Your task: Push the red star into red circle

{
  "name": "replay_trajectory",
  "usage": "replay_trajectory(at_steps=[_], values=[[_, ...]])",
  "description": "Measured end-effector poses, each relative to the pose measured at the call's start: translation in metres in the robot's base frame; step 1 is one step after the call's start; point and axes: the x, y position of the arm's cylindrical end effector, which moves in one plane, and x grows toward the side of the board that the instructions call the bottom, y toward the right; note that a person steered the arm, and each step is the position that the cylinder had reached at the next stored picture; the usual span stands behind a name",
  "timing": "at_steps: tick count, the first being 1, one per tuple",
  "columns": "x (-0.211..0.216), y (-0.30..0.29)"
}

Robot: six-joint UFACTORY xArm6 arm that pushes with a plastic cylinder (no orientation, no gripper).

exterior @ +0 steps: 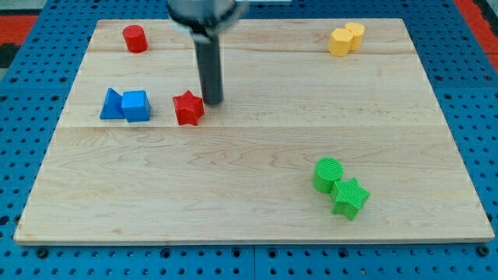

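- Two green blocks sit nearest the view's bottom, at about four o'clock on the wooden board [257, 194]: a green star [349, 197] touching a green cylinder [327, 173] just up and to its left.
- Bare wood fills the bottom left of the board, from the near edge up to the middle row.
- At mid-depth, left of centre, the red star [187, 107] lies flat; it has no clear long axis, and one point faces the view's top.
- My tip [212, 102] stands at the star's three o'clock, just beside it; whether they touch cannot be told. The arm carries no jaws, only the dark rod.
- At the star's nine o'clock, near but apart, a blue cube [136, 105] touches a blue triangular block [112, 105] on its left.
- Farther off, at the star's eleven o'clock, the red circle [135, 38] stands by the board's far edge, with open wood between the two.
- Far right, at roughly one o'clock on the board, two yellow blocks [345, 39] touch each other.
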Motion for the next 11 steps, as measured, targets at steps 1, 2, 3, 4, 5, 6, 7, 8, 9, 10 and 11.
replay_trajectory(at_steps=[1,2,3,4,5,6,7,8,9,10,11], values=[[0.008,0.048],[0.118,0.099],[0.23,0.099],[0.262,0.091],[0.192,0.014],[0.101,-0.092],[0.099,-0.107],[0.15,-0.104],[0.124,-0.017],[0.087,0.02],[0.07,-0.035]])
